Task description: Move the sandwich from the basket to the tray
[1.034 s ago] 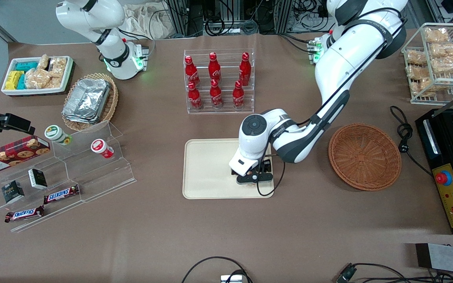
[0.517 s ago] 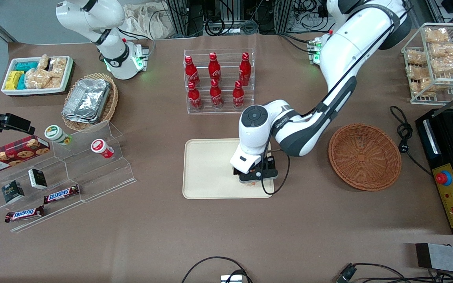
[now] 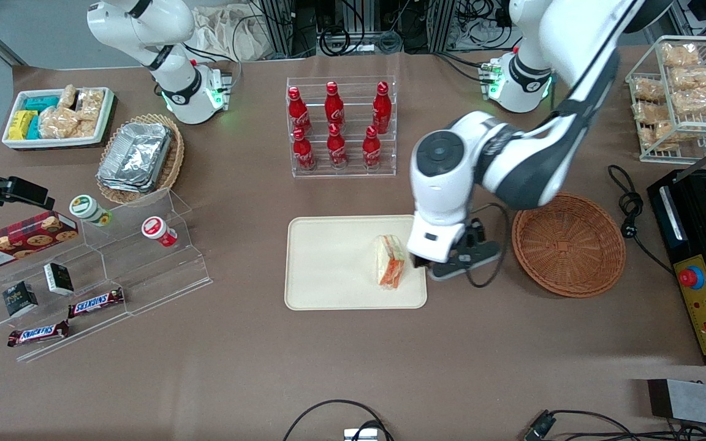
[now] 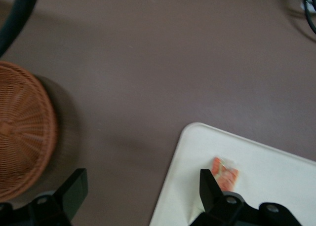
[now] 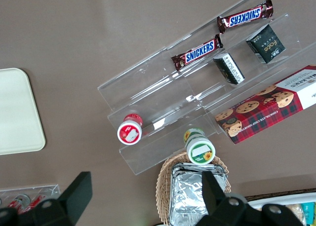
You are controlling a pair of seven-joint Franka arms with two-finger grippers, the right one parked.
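Released, sandwich (image 3: 389, 262) on tray (image 3: 328, 263) (gripper (image 3: 458, 264) spread, raised)

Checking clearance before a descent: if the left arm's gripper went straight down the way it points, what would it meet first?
Probably the bare brown table, between the cream rectangular plastic tray and the round reddish-brown wicker basket. The open gripper hangs empty above that gap.

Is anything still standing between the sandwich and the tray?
Nothing visible: the triangular white-bread sandwich already lies on the flat cream-beige rectangular tray. The left arm's end effector hangs open above the tray's edge, beside the empty round reddish-brown wicker basket.
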